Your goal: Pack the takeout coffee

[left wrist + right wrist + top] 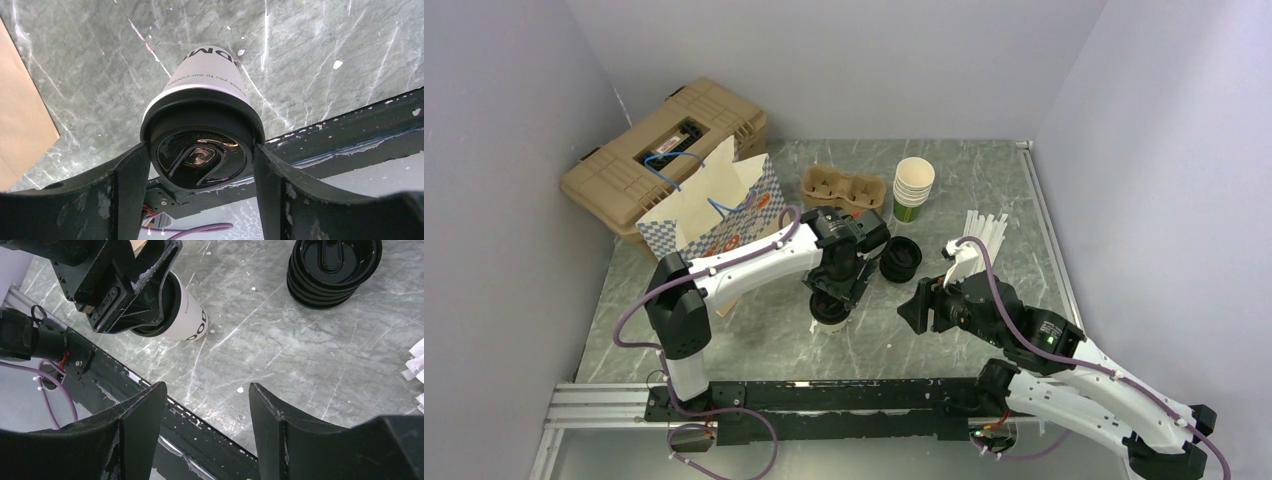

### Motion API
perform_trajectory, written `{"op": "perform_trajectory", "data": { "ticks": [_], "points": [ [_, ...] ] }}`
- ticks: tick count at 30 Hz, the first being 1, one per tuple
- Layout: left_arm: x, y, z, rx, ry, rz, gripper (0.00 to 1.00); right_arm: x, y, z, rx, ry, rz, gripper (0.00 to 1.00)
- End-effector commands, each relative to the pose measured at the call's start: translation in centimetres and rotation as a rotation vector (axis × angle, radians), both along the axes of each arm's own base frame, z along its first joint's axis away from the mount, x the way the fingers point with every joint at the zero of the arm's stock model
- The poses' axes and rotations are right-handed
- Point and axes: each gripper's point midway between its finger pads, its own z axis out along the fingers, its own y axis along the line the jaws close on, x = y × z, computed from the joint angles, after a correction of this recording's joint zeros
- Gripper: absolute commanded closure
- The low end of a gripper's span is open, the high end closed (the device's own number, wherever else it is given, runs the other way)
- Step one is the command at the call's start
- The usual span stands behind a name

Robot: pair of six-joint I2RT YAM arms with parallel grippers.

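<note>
Left gripper [201,150] is clamped on the black lid of the coffee cup [207,70], about eight o'clock from the lid stack [901,258], while the right gripper [206,390] hangs at the cup's three o'clock, jaws apart.

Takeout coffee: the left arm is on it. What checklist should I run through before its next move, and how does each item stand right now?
1. Black lid seated on the takeout coffee: ok.
2. Left gripper closed against both sides of the lid: ok.
3. Coffee's base lifted off the table: cannot tell.
4. Right gripper open, empty and apart from the coffee: ok.
5. Paper bag upright with its mouth open: ok.
</note>
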Motion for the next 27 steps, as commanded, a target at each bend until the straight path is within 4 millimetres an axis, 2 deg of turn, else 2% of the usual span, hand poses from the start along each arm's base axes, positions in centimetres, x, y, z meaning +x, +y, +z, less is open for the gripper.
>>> {"op": "perform_trajectory", "data": {
  "ticks": [1, 10, 25, 26, 27],
  "points": [
    [0.0, -0.4, 0.1, -0.006, -0.008, -0.013, 0.4, 0.1, 0.4, 0.7, 0.029, -0.011, 0.002, 0.34],
    [0.2, -0.4, 1.5, -0.029, -0.036, -0.011, 0.33, 0.2, 0.7, 0.8, 0.034, -0.009, 0.005, 0.34],
    [0.5, -0.4, 2.1, -0.038, -0.053, -0.015, 0.26, 0.1, 0.6, 0.8, 0.035, -0.005, 0.004, 0.33],
    [0.4, -0.5, 2.2, -0.038, -0.052, -0.016, 0.05, 0.1, 0.6, 0.8, 0.036, -0.006, 0.004, 0.33],
    [0.5, -0.5, 2.2, -0.039, -0.053, -0.015, 0.01, 0.1, 0.6, 0.8, 0.036, -0.006, 0.005, 0.33]
  ]
}}
